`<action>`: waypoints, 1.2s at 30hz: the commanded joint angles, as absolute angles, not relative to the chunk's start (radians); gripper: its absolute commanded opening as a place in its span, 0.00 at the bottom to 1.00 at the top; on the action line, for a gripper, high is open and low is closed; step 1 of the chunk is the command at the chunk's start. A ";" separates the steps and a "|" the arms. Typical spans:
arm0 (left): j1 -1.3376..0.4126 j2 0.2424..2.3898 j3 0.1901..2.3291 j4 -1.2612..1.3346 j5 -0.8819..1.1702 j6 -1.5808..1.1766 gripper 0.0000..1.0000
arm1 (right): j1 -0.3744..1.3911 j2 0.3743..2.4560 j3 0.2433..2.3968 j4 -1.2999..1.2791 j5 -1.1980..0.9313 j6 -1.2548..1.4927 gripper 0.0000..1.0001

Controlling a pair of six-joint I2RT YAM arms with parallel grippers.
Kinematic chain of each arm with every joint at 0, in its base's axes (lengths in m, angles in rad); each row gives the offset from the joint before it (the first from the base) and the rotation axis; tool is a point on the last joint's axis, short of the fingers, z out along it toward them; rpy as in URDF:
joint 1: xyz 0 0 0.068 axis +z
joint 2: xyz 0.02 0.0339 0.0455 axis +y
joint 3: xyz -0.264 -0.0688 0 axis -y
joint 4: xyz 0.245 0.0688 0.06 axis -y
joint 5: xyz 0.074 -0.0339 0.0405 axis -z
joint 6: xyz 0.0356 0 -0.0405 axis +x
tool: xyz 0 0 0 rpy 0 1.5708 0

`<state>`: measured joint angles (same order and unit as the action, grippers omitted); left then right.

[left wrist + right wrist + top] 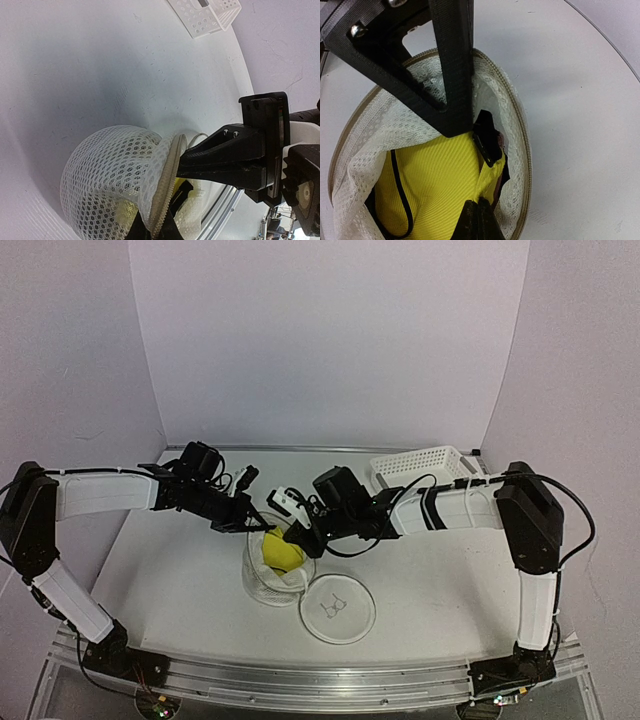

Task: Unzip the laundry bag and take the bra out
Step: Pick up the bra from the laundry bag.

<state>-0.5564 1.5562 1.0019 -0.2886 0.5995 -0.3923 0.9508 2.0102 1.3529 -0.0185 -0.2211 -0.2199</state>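
One wide table (170, 580) carries everything: the basket (420, 465) sits at its far right and the bag (262, 585) stands open near the middle, its lid (338, 608) lying flat just beside it. We see the yellow bra (435, 185) mostly inside the bag, its top poking above the rim. The left gripper (181, 161) is clamped tight on the bag's zip rim (167, 185), and the right gripper (466, 167) has its jaws pressed on a fold of the bra. We judge that a lift could drag the whole bag up if the bra snags the mesh or the left hold slips off the thin rim. A shallow pinch could also let the fabric slide free. The bra's lower half is hidden in the bag, a black strap (402, 192) runs out of sight, and we cannot tell how firm the right grip is.
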 commanded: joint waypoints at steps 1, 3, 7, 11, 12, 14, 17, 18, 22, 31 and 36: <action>-0.558 1.523 1.012 -0.258 0.609 -0.382 0.00 | 0.953 1.944 1.356 0.002 -0.236 -0.219 0.00; -0.558 1.525 1.012 -0.258 0.606 -0.383 0.00 | 0.951 1.916 1.347 0.002 -0.236 -0.216 0.00; -0.558 1.528 1.013 -0.257 0.593 -0.392 0.00 | 0.951 1.855 1.322 0.002 -0.238 -0.205 0.00; -0.558 1.533 1.017 -0.257 0.574 -0.403 0.00 | 0.953 1.788 1.277 0.016 -0.246 -0.180 0.00; -0.558 1.536 1.018 -0.257 0.570 -0.406 0.00 | 0.954 1.775 1.261 0.024 -0.249 -0.174 0.00; -0.557 1.543 1.020 -0.258 0.563 -0.413 0.00 | 0.955 1.751 1.235 0.037 -0.249 -0.163 0.00; -0.557 1.551 1.024 -0.257 0.563 -0.417 0.00 | 0.959 1.710 1.191 0.058 -0.236 -0.150 0.00; -0.557 1.553 1.024 -0.258 0.562 -0.418 0.00 | 0.961 1.695 1.173 0.070 -0.230 -0.145 0.00; -0.557 1.565 1.028 -0.257 0.568 -0.419 0.00 | 0.967 1.646 1.108 0.107 -0.230 -0.121 0.00; -0.557 1.567 1.028 -0.254 0.579 -0.413 0.00 | 1.028 1.635 1.041 0.173 -0.224 -0.083 0.00; -0.557 1.581 1.019 -0.254 0.566 -0.422 0.00 | 1.045 1.557 1.003 0.227 -0.107 -0.075 0.00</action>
